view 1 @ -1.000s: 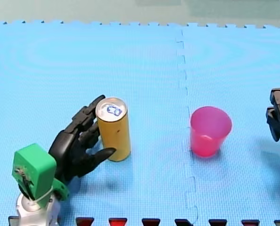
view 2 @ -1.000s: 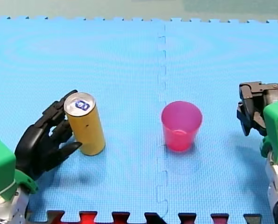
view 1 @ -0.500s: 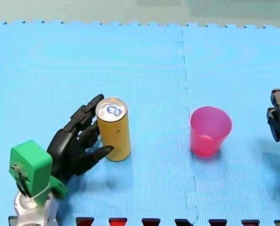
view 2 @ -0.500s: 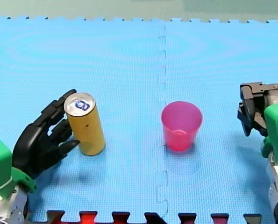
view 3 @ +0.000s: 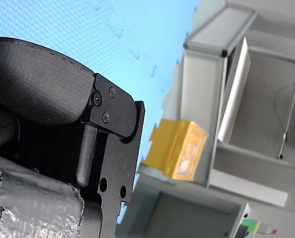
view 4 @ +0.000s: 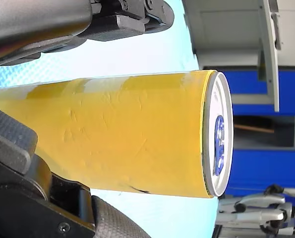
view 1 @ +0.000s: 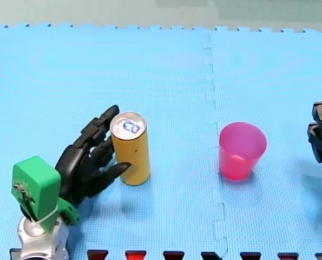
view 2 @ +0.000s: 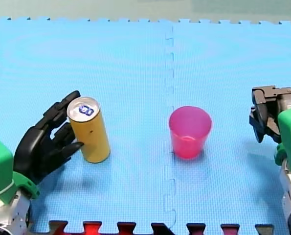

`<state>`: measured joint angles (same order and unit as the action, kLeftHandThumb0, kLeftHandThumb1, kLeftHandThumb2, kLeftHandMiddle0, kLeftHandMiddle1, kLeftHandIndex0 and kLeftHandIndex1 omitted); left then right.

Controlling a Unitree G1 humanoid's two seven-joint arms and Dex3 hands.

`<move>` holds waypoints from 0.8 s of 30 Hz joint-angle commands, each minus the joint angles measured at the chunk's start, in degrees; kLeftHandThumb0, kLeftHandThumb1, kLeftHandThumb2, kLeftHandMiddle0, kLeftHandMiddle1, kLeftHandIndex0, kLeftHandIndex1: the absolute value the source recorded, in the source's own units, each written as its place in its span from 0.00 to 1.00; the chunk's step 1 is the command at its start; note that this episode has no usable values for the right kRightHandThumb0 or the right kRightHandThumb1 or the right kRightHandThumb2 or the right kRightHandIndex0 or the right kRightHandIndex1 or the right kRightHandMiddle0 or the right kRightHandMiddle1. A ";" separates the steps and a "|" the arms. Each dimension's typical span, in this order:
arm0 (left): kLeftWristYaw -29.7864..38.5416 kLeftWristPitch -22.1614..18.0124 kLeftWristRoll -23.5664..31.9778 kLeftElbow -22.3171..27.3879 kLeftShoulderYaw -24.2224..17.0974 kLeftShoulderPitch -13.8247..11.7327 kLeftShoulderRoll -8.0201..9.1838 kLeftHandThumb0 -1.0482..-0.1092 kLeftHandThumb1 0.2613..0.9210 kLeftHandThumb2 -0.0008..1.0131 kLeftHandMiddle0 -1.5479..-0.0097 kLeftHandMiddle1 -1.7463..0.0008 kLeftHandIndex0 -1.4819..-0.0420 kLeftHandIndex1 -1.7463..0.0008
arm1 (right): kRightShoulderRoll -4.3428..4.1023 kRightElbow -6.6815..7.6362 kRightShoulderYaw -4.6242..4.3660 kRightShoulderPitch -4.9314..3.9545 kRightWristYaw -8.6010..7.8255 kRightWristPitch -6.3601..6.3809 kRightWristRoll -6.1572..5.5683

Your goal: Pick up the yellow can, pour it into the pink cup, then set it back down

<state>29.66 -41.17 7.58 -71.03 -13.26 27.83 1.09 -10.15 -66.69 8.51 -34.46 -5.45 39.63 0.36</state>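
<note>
Can, one only: yellow, with a silver top and a blue mark, upright on the mat, well left of the one pink cup. Our left hand is spread around it, thumb near its side. Our right hand hangs empty near the mat's right edge.

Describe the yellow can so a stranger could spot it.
On the blue foam mat, look left of the centre seam; the pink cup is right of it, the right hand at the far right edge. The yellow can stands upright by the black left hand. It alone is a tall cylinder with a silver top.
</note>
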 commanded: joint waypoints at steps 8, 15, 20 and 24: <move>-5.03 1.08 -2.53 0.03 2.03 1.91 -0.29 0.00 0.66 0.00 0.90 1.00 0.90 1.00 | -0.51 0.10 -0.02 0.08 0.12 0.71 -0.02; -7.69 2.57 -5.25 -0.76 4.20 3.32 -0.35 0.00 0.69 0.01 0.89 1.00 0.91 1.00 | -0.25 0.32 -0.26 0.42 0.62 1.44 0.20; -7.75 2.94 -6.56 -0.78 5.38 3.58 0.31 0.00 0.69 0.01 0.89 0.99 0.91 1.00 | -0.17 0.78 -0.24 0.84 0.43 1.73 0.02; -7.24 2.84 -7.19 -0.84 5.98 3.62 0.80 0.00 0.67 0.00 0.89 0.99 0.91 1.00 | -0.08 1.08 -0.29 1.10 0.38 1.89 0.02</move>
<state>22.18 -38.41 0.55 -71.76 -7.60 31.08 1.34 -10.11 -65.86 8.19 -33.63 -5.06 41.31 0.59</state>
